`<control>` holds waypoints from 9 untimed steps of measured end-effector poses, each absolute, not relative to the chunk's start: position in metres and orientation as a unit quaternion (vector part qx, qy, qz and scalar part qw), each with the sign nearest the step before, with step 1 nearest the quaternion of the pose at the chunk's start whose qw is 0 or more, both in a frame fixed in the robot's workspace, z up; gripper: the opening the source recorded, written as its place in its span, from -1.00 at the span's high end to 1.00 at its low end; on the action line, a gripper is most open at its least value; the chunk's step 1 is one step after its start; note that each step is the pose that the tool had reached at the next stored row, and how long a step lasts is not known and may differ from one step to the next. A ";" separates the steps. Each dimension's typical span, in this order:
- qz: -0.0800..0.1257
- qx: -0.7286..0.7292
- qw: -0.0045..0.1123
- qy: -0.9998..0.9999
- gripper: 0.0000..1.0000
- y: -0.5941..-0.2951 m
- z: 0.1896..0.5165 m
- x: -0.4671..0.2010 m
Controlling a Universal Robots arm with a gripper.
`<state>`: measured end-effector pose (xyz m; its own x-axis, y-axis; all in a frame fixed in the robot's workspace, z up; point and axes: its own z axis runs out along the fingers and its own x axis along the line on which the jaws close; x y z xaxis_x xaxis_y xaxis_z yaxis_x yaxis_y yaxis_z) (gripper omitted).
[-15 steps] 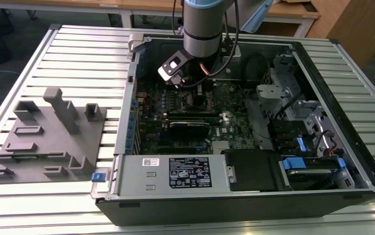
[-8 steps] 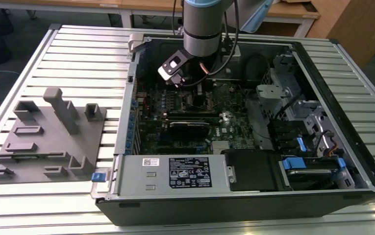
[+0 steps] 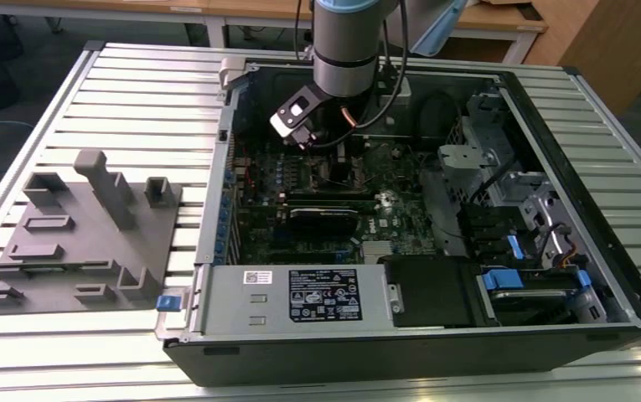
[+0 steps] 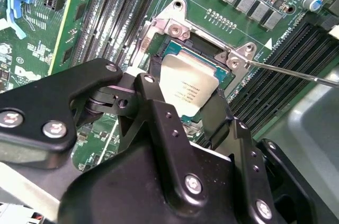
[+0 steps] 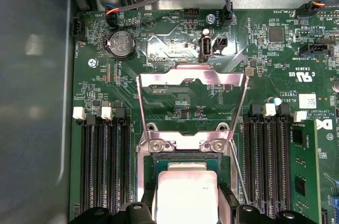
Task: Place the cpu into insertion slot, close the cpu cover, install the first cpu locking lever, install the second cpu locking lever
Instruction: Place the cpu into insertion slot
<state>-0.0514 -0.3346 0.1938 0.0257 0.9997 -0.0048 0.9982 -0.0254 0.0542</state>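
Between memory slots [image 5: 103, 171] — cpu [image 5: 185, 195], cover [image 5: 228, 82] open

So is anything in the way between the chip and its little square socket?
Nothing visible is. The cpu cover is swung up and back, leaving the insertion slot open, and the cpu sits right over it, at the gripper. The thin locking lever lies off to one side.

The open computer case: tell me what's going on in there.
The robot arm's gripper is inside the computer case, over the motherboard. It is closed on the cpu, holding it at the insertion slot; whether the chip is fully seated can't be told. The cpu cover stands flipped open, and a locking lever sticks out unlatched.
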 end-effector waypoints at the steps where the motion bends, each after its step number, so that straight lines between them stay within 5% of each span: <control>1: 0.017 0.716 0.021 0.698 -0.08 -0.335 0.194 -0.051; 9: 0.017 0.724 0.021 0.689 -0.08 -0.335 0.193 -0.051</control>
<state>-0.0510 -0.3346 0.1931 0.0504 0.9987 -0.0047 0.9973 -0.0501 0.0541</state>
